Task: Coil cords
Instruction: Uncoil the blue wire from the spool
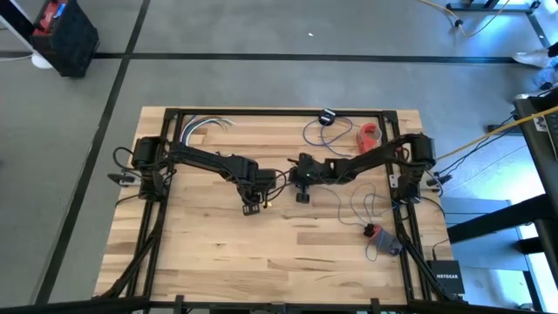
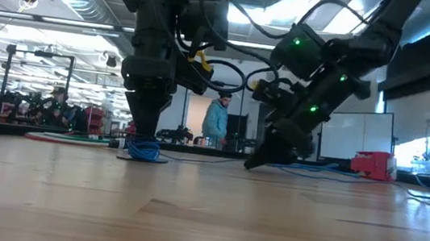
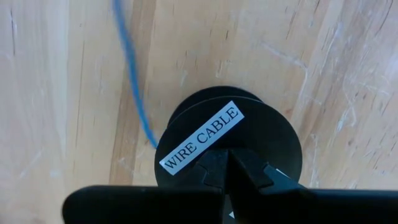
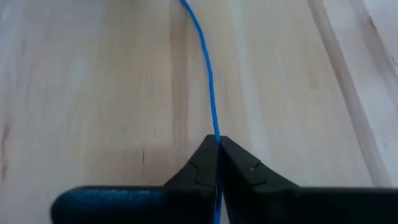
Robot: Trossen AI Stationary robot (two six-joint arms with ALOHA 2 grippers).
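Observation:
A thin blue cord [image 4: 208,68] runs across the wooden table. One stretch of it leaves a black spool [image 3: 273,134] labelled "WIRE CABLE" that stands on the table near its middle. In the low view, blue turns of cord [image 2: 143,151] show on the spool under my left gripper [image 2: 144,135]. That gripper points straight down, shut, with its tips on the spool's top [image 3: 230,163]. Just to its right, my right gripper [image 1: 302,195] slants down to the table and is shut on the cord. More loose loops of cord [image 1: 317,133] lie toward the far and right sides. My left gripper comes from above, pointing down, and its shut fingertips [image 3: 214,167] sit on the spool's top flange [image 3: 199,140] beside the label. The spool stands upright on the table. Whether the tips pinch anything there, the fingers hide. My right gripper pinches the single blue cord [image 4: 216,138] between its two fingertips. It slants down from the table's right side, with the fingers along the cord. The cord runs on ahead of the tips over the wood, low and fairly straight.
A red object [image 1: 370,133] and a small black disc [image 1: 328,116] lie at the far right. A red-and-grey object [image 1: 382,235] lies near the right edge, and pale wires [image 1: 202,128] at the far left. A black frame [image 1: 279,112] borders the table. A person [image 2: 216,121] stands beyond it.

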